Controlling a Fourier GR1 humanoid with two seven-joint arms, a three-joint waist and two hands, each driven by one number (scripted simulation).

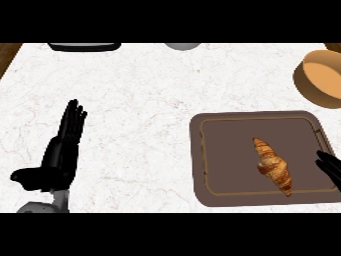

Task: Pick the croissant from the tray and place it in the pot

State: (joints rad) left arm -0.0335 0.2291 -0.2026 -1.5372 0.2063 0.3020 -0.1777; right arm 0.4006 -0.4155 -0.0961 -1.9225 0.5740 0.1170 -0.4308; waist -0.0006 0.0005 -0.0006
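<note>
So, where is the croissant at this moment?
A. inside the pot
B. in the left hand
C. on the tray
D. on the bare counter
C: the croissant lies on the tray, with the right hand open at the tray's right edge and not holding it; the pot holds nothing that shows.

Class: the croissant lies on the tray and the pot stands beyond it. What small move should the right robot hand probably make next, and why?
Probably shift the right robot hand left over the croissant. The croissant lies untouched on the tray, the hand's fingers are straight at the tray's right edge, and the pot holds nothing yet.
</note>
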